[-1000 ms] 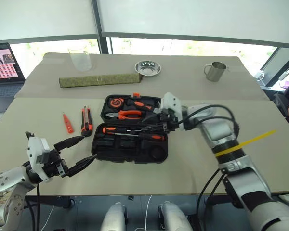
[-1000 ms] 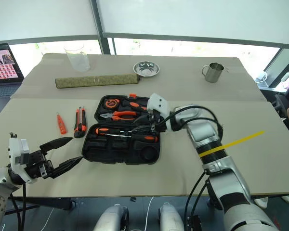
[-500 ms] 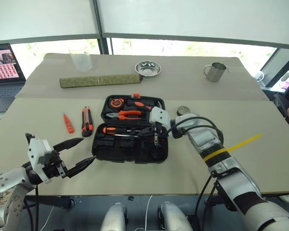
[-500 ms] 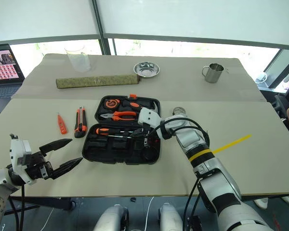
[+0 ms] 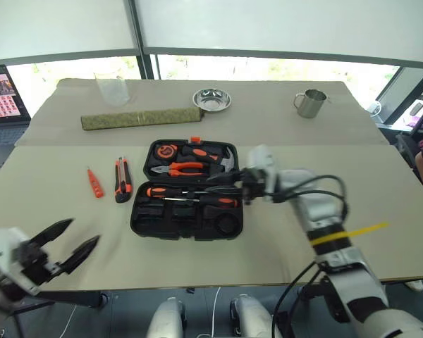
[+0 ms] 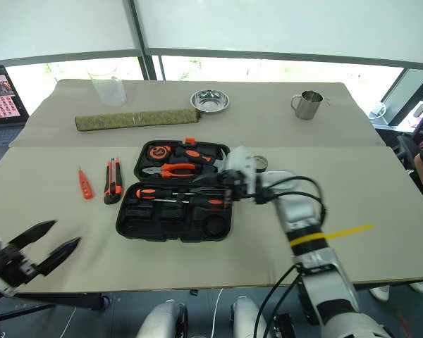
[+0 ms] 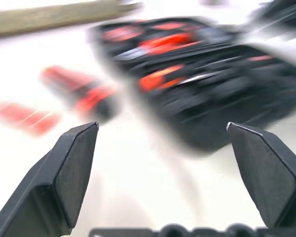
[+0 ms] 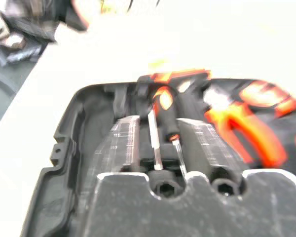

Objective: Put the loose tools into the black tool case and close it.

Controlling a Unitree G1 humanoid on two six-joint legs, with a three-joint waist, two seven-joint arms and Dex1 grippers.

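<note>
The black tool case (image 5: 188, 189) lies open mid-table with both screwdrivers (image 5: 192, 196) inside; the utility knife (image 5: 122, 180) and tester pen (image 5: 94, 183) lie on bare beige table (image 5: 381, 197) just to its left. The left gripper (image 5: 65, 243) hangs spread wide and empty near the table's front edge. The right gripper (image 5: 222, 185) hovers over the screwdriver shafts, fingers parted, holding nothing.

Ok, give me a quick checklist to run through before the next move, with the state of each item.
1. Black tool case lid open: ok.
2. Two screwdrivers lying in the case: ok.
3. Right tool off the screwdrivers: cannot tell.
4. Utility knife in the case: not ok, on the table.
5. Tester pen in the case: not ok, on the table.
6. Left tool open, empty: ok.
</note>
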